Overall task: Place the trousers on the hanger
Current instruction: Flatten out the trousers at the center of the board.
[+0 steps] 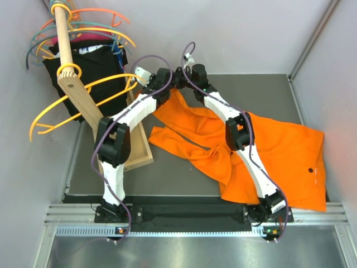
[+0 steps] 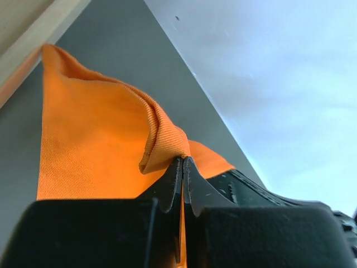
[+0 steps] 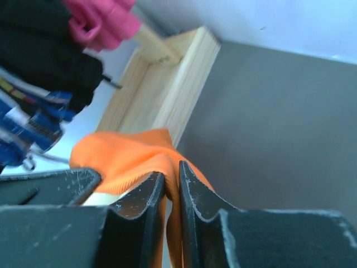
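Observation:
The orange trousers (image 1: 268,151) lie spread over the grey table, one leg running up to the far middle. My left gripper (image 1: 167,84) is shut on a fold of the leg's end, seen pinched between the jaws in the left wrist view (image 2: 183,159). My right gripper (image 1: 187,81) is shut on the same end beside it, cloth bunched between its jaws (image 3: 172,170). The amber-yellow hanger (image 1: 83,103) hangs on the wooden rack at the left, close to my left gripper.
A wooden rack (image 1: 75,84) with a tray base (image 1: 139,151) stands at the left, carrying coral and teal hangers (image 1: 83,25) and black garments (image 1: 95,64). Pink and blue cloth (image 3: 103,19) shows by the rack. Walls close in on the left, right and far sides.

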### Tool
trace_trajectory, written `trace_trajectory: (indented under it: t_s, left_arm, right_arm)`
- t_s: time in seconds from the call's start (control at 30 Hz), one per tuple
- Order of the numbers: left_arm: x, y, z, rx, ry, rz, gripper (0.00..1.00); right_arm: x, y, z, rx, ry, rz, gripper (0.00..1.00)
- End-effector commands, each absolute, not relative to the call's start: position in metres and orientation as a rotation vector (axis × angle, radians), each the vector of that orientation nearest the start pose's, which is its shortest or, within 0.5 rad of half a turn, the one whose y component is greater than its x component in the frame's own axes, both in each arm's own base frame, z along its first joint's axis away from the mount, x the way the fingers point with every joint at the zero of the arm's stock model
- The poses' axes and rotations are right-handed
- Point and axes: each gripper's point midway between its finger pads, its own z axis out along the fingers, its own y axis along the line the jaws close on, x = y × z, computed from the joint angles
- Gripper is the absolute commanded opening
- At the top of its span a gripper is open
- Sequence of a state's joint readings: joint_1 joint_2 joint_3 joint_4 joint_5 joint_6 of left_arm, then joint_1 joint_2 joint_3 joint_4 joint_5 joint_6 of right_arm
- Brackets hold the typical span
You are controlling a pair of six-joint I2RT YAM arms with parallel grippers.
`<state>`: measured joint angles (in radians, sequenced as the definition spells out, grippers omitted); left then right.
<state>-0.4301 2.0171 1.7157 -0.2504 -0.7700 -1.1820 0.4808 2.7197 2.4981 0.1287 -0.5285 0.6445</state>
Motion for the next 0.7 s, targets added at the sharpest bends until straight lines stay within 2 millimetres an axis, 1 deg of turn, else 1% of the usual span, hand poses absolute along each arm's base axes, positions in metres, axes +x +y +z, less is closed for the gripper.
trace_trajectory:
  t_s: [0.0,0.07,0.1,0.13,0.17,0.2,0.23,0.27,0.3,0.33,0.37,0.4,0.43,0.47,0.5,0.53,0.57,0.6,0.63,0.67]
  left_arm:
    - [0.565,-0.127,0.192,-1.110,1.531,-0.081,0.00]
    - [0.569,-0.119,0.187,-1.108,1.489,-0.019,0.00]
    - [0.573,-0.115,0.183,-1.107,1.480,0.011,0.00]
    - [0.577,-0.110,0.186,-1.112,1.451,0.026,0.00]
    - [0.581,-0.107,0.185,-1.106,1.440,0.043,0.00]
    - [0.587,-0.101,0.182,-1.083,1.443,0.083,0.00]
    - [0.590,-0.097,0.185,-1.086,1.406,0.100,0.00]
    - [0.593,-0.094,0.186,-1.062,1.407,0.125,0.00]
    - [0.596,-0.089,0.186,-1.064,1.386,0.136,0.00]
    - [0.598,-0.085,0.179,-1.059,1.384,0.162,0.00]
    - [0.601,-0.081,0.181,-1.066,1.348,0.175,0.00]
    - [0.605,-0.075,0.171,-1.048,1.360,0.216,0.00]
    - [0.608,-0.073,0.169,-1.043,1.354,0.227,0.00]
    - [0.612,-0.070,0.167,-1.034,1.353,0.237,0.00]
    - [0.620,-0.066,0.163,-1.015,1.356,0.260,0.00]
    - [0.624,-0.063,0.162,-1.008,1.355,0.272,0.00]
    - [0.627,-0.060,0.160,-0.985,1.365,0.304,0.00]
    - [0.634,-0.056,0.160,-0.992,1.351,0.306,0.00]
    - [0.638,-0.053,0.160,-0.991,1.350,0.306,0.00]
    - [0.641,-0.051,0.160,-0.975,1.356,0.320,0.00]
  right_arm:
    - [0.638,0.402,0.200,-0.140,1.602,1.177,0.15]
    - [0.647,0.396,0.199,-0.073,1.586,1.154,0.14]
    - [0.650,0.395,0.202,-0.058,1.554,1.152,0.14]
    - [0.656,0.390,0.204,-0.020,1.533,1.123,0.12]
    - [0.662,0.386,0.207,0.000,1.514,1.100,0.09]
    - [0.665,0.385,0.209,0.018,1.496,1.087,0.11]
    - [0.673,0.378,0.206,0.067,1.484,1.050,0.18]
    - [0.677,0.373,0.211,0.088,1.467,1.036,0.45]
    - [0.682,0.365,0.212,0.115,1.458,1.017,0.55]
    - [0.687,0.355,0.223,0.155,1.435,0.982,0.66]
    - [0.689,0.349,0.222,0.170,1.432,0.968,0.84]
    - [0.695,0.337,0.231,0.185,1.416,0.950,0.93]
    - [0.699,0.327,0.229,0.210,1.434,0.920,0.96]
    - [0.701,0.315,0.244,0.218,1.422,0.906,1.00]
    - [0.708,0.293,0.249,0.233,1.419,0.882,1.00]
    - [0.705,0.283,0.270,0.224,1.422,0.879,1.00]
    - [0.707,0.271,0.259,0.230,1.467,0.858,1.00]
    - [0.709,0.250,0.259,0.235,1.491,0.845,1.00]
    - [0.703,0.238,0.281,0.229,1.486,0.844,1.00]
    - [0.701,0.226,0.257,0.251,1.582,0.820,1.00]
